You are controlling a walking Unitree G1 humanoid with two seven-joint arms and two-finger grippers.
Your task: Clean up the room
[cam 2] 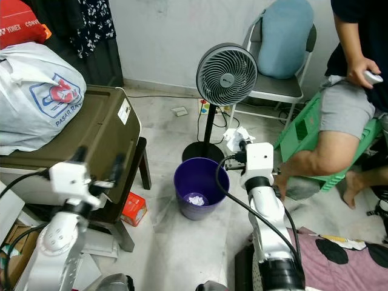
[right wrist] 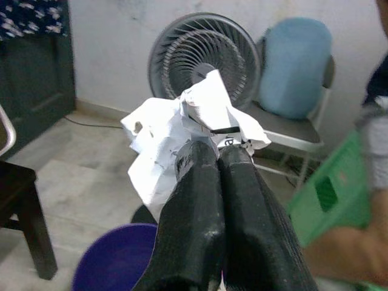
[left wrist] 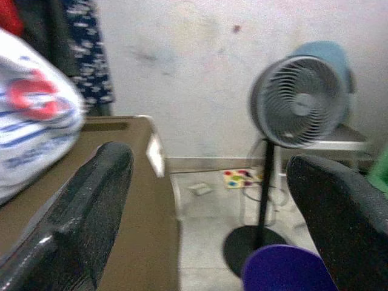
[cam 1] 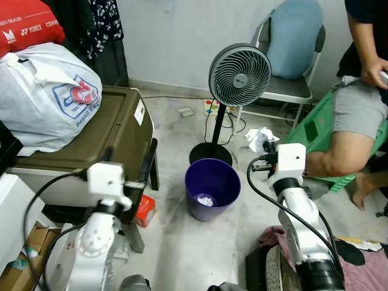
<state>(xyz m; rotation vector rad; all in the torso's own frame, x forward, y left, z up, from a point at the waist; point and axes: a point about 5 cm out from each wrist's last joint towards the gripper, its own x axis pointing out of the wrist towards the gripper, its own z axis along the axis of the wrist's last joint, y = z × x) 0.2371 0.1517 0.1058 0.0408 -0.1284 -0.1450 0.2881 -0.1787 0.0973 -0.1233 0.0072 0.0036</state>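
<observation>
A crumpled white sheet of paper (right wrist: 191, 118) is pinched between the two black fingers of the right gripper (right wrist: 216, 159), which are pressed tightly together around it. In the head views this paper wad (cam 1: 259, 139) is held up in the air to the right of the round purple plastic waste bin (cam 1: 212, 188) and beyond its far rim, not over the opening. The bin stands on the pale tiled floor (cam 1: 176, 236) and has another small ball of white paper (cam 1: 205, 200) lying at its bottom.

Just behind the bin stands a grey pedestal fan (cam 1: 239, 75) on a round black base. Behind the fan, a grey metal folding chair (cam 1: 291, 91) against the wall carries a pale blue cushion (cam 1: 296, 36). A person (cam 1: 357, 103) in grey shorts sits at the right on a green plastic crate (cam 1: 318, 130).

The left gripper (left wrist: 212, 206) hangs open, its fingers spread wide apart and holding nothing, beside an olive-brown storage box (cam 1: 115, 130) on the robot's left. A white plastic shopping bag with a red and blue logo (cam 1: 45, 97) sits on top of that box. A small orange carton (cam 1: 145, 210) lies on the floor beneath the box's edge, to the left of the bin.
</observation>
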